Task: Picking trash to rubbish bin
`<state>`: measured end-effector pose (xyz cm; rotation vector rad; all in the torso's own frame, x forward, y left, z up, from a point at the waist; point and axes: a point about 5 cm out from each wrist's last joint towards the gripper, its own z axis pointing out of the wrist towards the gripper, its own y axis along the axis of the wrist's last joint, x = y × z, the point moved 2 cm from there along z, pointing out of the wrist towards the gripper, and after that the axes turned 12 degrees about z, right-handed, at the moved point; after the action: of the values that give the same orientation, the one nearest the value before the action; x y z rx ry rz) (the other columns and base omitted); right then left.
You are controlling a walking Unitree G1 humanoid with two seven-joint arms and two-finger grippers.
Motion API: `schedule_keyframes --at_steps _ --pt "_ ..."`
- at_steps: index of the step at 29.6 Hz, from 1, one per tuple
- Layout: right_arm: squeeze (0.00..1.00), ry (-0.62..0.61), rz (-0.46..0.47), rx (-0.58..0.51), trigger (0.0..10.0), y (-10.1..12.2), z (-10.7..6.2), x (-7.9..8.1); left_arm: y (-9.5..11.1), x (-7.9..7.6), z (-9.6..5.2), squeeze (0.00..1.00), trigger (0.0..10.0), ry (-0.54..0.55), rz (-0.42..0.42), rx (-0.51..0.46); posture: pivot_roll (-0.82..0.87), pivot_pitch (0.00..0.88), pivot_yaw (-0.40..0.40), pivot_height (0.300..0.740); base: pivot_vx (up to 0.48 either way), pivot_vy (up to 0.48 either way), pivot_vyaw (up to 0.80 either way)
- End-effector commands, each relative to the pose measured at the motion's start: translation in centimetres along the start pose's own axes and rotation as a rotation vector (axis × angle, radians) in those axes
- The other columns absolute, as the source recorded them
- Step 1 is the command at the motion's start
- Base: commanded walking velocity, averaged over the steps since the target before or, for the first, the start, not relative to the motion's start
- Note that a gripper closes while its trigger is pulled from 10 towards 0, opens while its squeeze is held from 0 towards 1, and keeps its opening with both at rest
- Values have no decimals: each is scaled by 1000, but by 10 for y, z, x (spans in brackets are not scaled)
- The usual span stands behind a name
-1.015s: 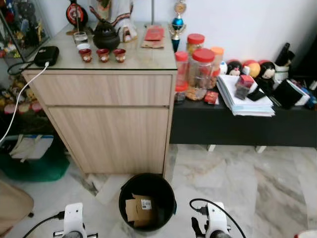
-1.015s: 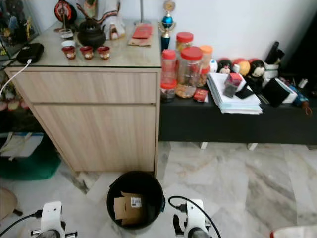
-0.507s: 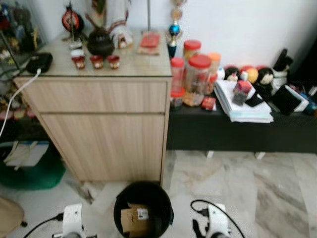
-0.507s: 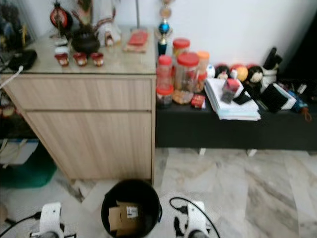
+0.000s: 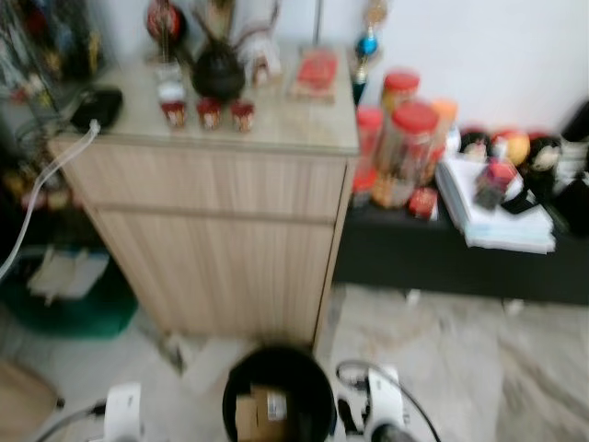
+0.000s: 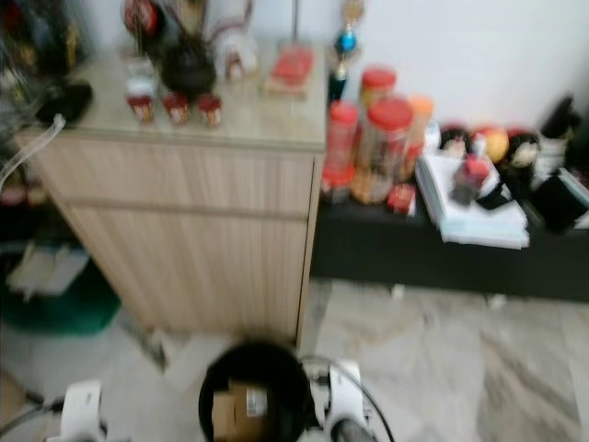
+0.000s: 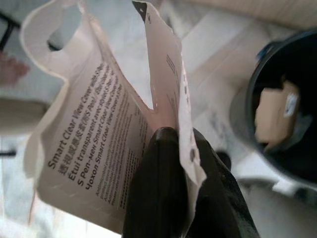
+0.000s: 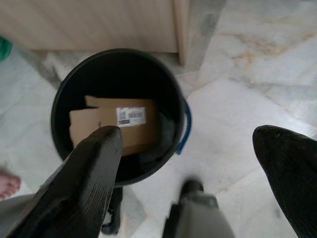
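Observation:
A black round rubbish bin [image 5: 279, 405] stands on the marble floor in front of the wooden cabinet, with flattened brown cardboard [image 8: 111, 124] bearing a white label inside it. My left gripper [image 7: 176, 141] is shut on a white printed paper package [image 7: 94, 148], held beside the bin [image 7: 277, 114] and above the floor. My right gripper [image 8: 187, 134] hangs open over the bin's rim [image 8: 184, 119], with nothing between its fingers [image 8: 89, 168]. Both wrists show at the bottom edge of the blurred eye views, the left wrist [image 5: 121, 414] and the right wrist [image 5: 382, 414].
A light wooden cabinet [image 5: 221, 221] with a tea set on top stands right behind the bin. A low black bench [image 5: 460, 253] with jars and papers runs to the right. A green bag [image 5: 64, 304] lies at the left. A person's toes [image 8: 7, 186] show near the bin.
The whole picture has shifted to the right and become blurred, so the camera has moved. The bin and both wrists stay at the bottom edge.

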<state>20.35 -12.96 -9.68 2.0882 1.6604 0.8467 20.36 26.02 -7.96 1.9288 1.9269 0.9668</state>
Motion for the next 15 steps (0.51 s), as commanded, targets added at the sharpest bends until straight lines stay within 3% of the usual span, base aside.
schedule_keyframes --at_steps 1,6,11,12,13,15 --pt "0 -31 7 4 10000 -2 -2 -12 -2 -5 -1 0 10000 -9 -8 5 82 58 -14 740 300 0 0" --pt "0 -27 9 7 10000 -2 -2 -12 2 -4 0 0 10000 -3 -9 -13 82 57 -17 740 295 0 0" --pt "0 -5 -5 -10 10000 5 0 -7 14 -9 2 0 10000 -45 10 -35 79 57 -19 740 0 0 0" --pt "0 6 -13 -20 10000 9 1 -4 18 -16 2 0 10000 -85 86 -42 79 57 -20 740 0 0 0" --pt "0 24 -19 -38 10000 16 2 -1 26 -26 3 227 10000 -144 193 -70 79 55 -20 740 0 0 0" --pt "0 47 -26 -63 10000 26 4 4 37 -36 2 298 10000 -203 244 -113 79 55 -20 740 0 0 0"
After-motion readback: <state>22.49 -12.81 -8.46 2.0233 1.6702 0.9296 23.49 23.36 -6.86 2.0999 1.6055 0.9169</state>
